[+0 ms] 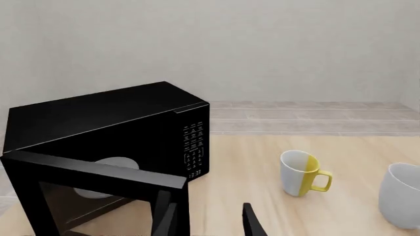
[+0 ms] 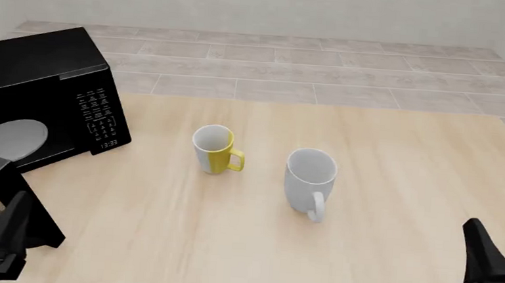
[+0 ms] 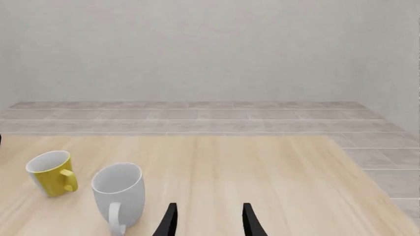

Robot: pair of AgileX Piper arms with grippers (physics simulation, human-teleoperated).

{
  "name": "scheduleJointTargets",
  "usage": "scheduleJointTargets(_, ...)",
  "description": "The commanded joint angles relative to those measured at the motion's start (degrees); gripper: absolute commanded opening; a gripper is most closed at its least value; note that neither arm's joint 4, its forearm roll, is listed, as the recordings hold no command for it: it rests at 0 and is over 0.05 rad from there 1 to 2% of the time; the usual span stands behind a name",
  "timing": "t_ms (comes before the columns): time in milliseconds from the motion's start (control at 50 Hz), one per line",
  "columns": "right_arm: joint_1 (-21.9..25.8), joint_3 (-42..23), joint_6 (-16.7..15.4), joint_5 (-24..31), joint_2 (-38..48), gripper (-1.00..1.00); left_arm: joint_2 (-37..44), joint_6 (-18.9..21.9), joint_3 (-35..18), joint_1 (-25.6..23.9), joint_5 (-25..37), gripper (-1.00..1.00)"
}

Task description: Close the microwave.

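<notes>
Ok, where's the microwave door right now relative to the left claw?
In the front view the microwave sits far left on the table; its open door swings out toward the arms, just beside the left claw, not gripped.

The large glossy black box-shaped microwave [image 2: 41, 76] stands upright on the pale wooden desk [image 2: 364, 188], turned at an angle so its front faces partly toward the left tool [image 1: 208, 223]. Its dark glass door [image 1: 98, 194] is swung open, hinged on the side away from the button panel, with the free edge of the door just beside the left tool's fingers [image 1: 253, 223]; whether they touch it cannot be told. Behind the door the grey round turntable [image 2: 11, 136] lies flat in the open cavity. The white-labelled button panel [image 2: 99, 116] with a small lit digital display [image 2: 109, 145] sits on the front face, beyond the tool
</notes>
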Motion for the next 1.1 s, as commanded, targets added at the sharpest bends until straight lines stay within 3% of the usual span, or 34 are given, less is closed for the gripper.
scheduleJointTargets(20,-0.51,-1.26,-0.49,0.41,0.24,1.00,0.82,-1.53,-0.10,0.71,0.08,1.00)
scheduleJointTargets(240,-0.26,-0.59,-0.19,0.07,-0.01,1.00,8.40,-2.69,0.01,2.65,-5.36,1.00)
scheduleJointTargets(320,-0.10,-0.77,-0.11,0.21,-0.02,1.00,14.07,-3.17,0.04,3.83,-10.05,1.00)
scheduleJointTargets(360,0.01,-1.08,-0.27,0.32,-0.03,1.00,23.62,-5.94,0.05,2.81,-16.11,1.00)
scheduleJointTargets(440,0.21,-1.57,-0.10,0.10,0.06,1.00,29.77,-4.92,0.04,3.86,-21.85,1.00)
scheduleJointTargets(540,0.42,-1.44,-0.09,-0.08,0.07,1.00,34.03,-3.17,0.03,5.72,-25.26,1.00)
scheduleJointTargets(840,1.38,-1.78,0.36,-0.14,0.14,1.00,50.48,-4.56,0.04,7.74,-38.69,1.00)
scheduleJointTargets(940,1.58,-1.73,0.68,-0.29,0.10,1.00,59.28,-4.63,-0.60,7.98,-46.03,1.00)
scheduleJointTargets(1100,1.61,-1.57,0.75,-0.38,0.16,1.00,60.00,-4.55,-3.30,8.60,-44.39,1.00)
